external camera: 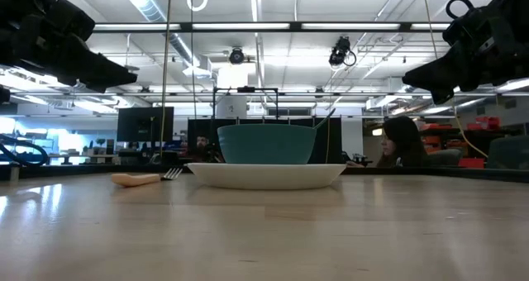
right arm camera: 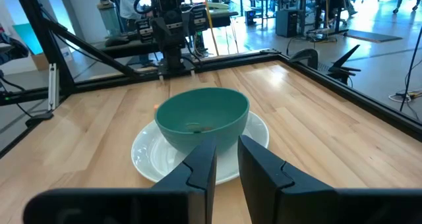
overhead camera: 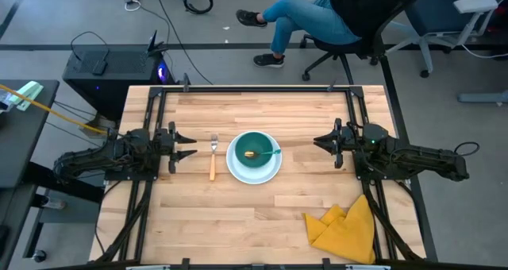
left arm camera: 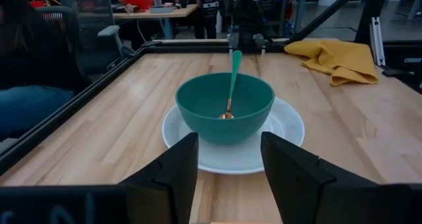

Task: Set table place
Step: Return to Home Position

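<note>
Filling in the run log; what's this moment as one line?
teal bowl on white plate | teal-handled spoon in bowl | orange-handled fork beside plate, left-arm side | left gripper open, empty | right gripper open, empty

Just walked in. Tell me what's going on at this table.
The place setting looks finished: the teal bowl sits on the white plate with the spoon inside it, and the orange-handled fork lies on the table beside the plate, on the left arm's side. Neither arm holds anything; the left gripper and right gripper hover open on either side of the plate.
</note>
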{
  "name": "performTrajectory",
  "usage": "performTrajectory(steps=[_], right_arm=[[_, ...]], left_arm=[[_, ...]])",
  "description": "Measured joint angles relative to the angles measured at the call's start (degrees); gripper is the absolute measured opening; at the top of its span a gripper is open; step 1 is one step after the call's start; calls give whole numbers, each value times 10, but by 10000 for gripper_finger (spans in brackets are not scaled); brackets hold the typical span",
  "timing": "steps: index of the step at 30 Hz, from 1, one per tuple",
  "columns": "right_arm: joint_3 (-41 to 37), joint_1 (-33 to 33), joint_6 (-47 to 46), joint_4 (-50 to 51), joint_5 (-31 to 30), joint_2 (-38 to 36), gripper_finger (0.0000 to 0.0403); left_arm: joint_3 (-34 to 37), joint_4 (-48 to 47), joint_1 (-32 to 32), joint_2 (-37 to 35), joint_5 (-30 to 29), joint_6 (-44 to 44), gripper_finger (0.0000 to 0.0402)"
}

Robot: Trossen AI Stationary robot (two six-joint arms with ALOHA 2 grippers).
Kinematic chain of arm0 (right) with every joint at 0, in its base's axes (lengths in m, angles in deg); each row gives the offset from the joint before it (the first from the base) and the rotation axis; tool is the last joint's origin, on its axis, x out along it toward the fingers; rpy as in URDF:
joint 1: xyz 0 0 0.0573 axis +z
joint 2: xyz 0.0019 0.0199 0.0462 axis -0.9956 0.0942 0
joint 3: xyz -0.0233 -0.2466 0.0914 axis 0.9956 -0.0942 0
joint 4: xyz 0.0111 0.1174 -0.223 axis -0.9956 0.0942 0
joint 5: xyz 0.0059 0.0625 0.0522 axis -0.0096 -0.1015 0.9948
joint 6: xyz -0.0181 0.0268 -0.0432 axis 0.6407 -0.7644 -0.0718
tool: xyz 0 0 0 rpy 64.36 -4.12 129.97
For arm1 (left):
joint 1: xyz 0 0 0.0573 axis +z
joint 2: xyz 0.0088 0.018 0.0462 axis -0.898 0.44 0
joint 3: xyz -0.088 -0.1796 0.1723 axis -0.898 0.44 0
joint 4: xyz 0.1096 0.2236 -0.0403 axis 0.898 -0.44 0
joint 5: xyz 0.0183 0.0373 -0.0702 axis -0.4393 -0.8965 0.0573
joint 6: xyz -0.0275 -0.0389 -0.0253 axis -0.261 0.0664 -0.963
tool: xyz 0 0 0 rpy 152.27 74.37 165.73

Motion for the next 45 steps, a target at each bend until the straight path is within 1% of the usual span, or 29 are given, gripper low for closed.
performTrajectory(steps=[45], right_arm=[[0,0,0,0,0,0,69]], left_arm=[[0,0,0,0,0,0,176]])
